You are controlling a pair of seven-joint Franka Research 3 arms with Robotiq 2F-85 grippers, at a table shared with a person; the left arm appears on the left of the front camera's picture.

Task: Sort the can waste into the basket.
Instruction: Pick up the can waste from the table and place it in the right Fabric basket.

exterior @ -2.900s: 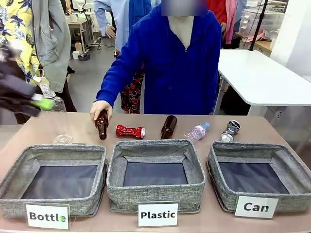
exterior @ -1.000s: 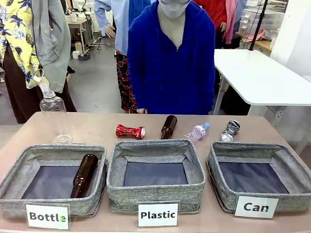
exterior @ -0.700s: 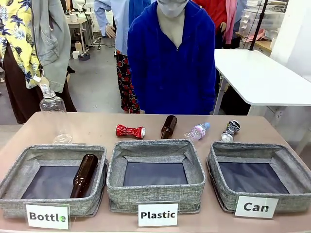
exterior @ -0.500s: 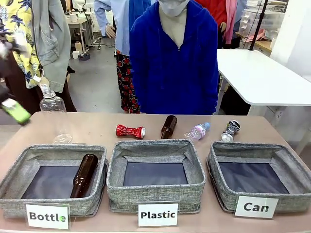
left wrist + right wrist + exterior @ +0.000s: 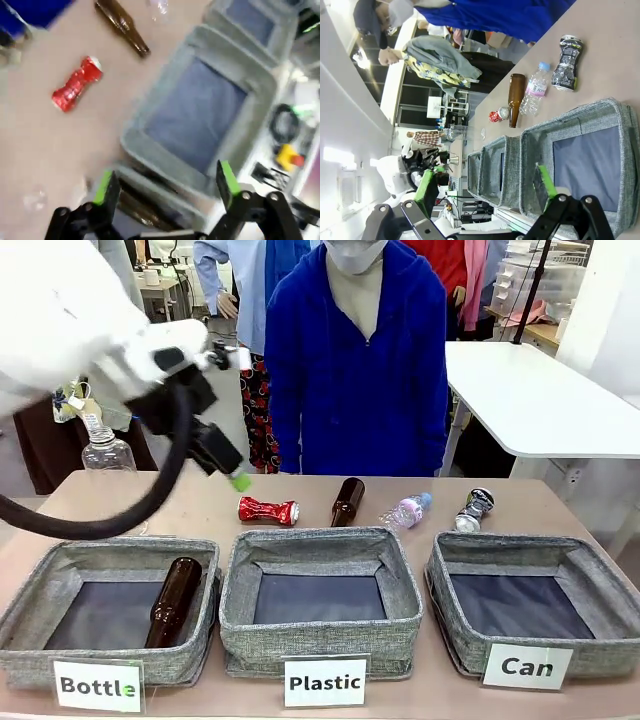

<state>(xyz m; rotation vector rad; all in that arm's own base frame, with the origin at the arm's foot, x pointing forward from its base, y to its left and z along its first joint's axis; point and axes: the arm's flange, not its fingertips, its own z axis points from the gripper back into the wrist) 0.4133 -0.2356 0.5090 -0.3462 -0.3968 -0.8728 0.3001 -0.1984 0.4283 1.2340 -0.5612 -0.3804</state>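
Note:
The red crushed can (image 5: 268, 510) lies on the table behind the middle bin. The silver crushed can (image 5: 474, 510) lies behind the "Can" basket (image 5: 447, 585) at the right, which holds nothing. My left gripper (image 5: 233, 473) hangs open in the air just left of and above the red can. In the left wrist view the red can (image 5: 76, 84) lies up and left of the open left gripper (image 5: 167, 182). My right gripper (image 5: 486, 184) is open in the air to the right of the basket (image 5: 580, 112), with the silver can (image 5: 567, 62) beyond it.
A brown bottle (image 5: 173, 600) lies in the "Bottle" bin (image 5: 110, 550). The "Plastic" bin (image 5: 320, 540) is in the middle. Another brown bottle (image 5: 347, 501), a small plastic bottle (image 5: 407, 510) and a large clear bottle (image 5: 105, 455) are on the table. A person in blue (image 5: 355, 360) stands at the far edge.
My left arm has swung in from the left edge to above the table near the red can. One brown bottle has gone from the person's hand into the "Bottle" bin; the cans and other bottles have not moved.

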